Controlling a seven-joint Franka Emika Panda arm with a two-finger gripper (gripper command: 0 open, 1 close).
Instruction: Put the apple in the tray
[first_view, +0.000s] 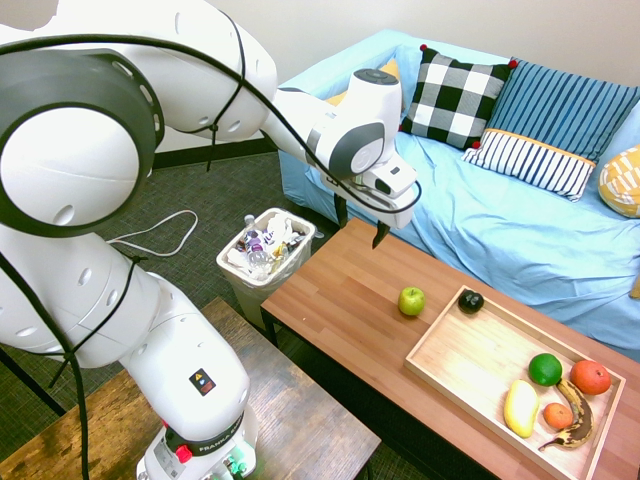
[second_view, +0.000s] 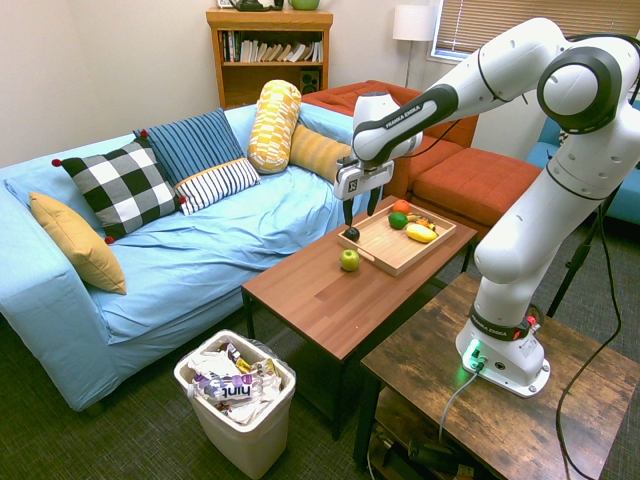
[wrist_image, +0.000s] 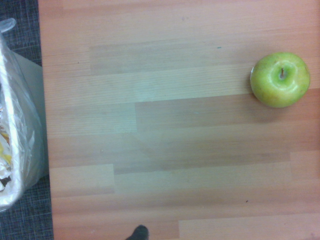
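Apple (wrist_image: 280, 80) upright on table (first_view: 340, 290), stem up, apparently just beside tray (first_view: 470, 365); gripper (first_view: 360, 226) wide open, empty.

The apple (first_view: 411, 301) is yellow-green with a glossy skin. The table (first_view: 340, 290) is reddish-brown wood, the tray (first_view: 480, 360) pale natural wood. In the tray lie a blackish-green fruit (first_view: 471, 301), a dark green lime (first_view: 545, 369), a red-orange fruit (first_view: 590, 377), a smaller orange one (first_view: 558, 415), a yellow fruit (first_view: 520, 408) and a browned banana (first_view: 577, 420). The sofa (first_view: 500, 230) wears a light blue cover. One cushion (first_view: 455, 97) is black-and-white checked, another (first_view: 565, 105) blue striped, a third (first_view: 530, 160) white with navy stripes. The bin (first_view: 262, 262) is white.
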